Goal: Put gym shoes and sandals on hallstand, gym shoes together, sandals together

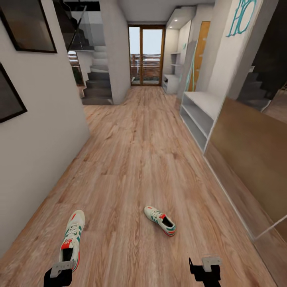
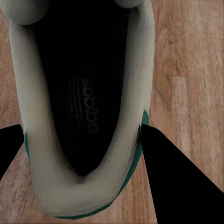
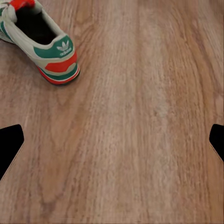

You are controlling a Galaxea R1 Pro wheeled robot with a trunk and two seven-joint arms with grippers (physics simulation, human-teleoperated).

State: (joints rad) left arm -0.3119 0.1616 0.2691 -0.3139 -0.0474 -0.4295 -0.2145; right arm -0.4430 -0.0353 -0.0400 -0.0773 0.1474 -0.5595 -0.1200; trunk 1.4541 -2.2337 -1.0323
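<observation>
Now the left gripper [image 1: 60,271] is closed on the heel of the left gym shoe [image 1: 72,238], holding it above the corridor floor [image 1: 131,159]. The right gripper [image 1: 207,269] is waiting spread wide.

Left gym shoe [image 1: 72,239] in left gripper at 7 o'clock, right gym shoe [image 1: 160,220] on corridor floor at 5; hallstand [image 1: 199,111] against wall at 2
</observation>
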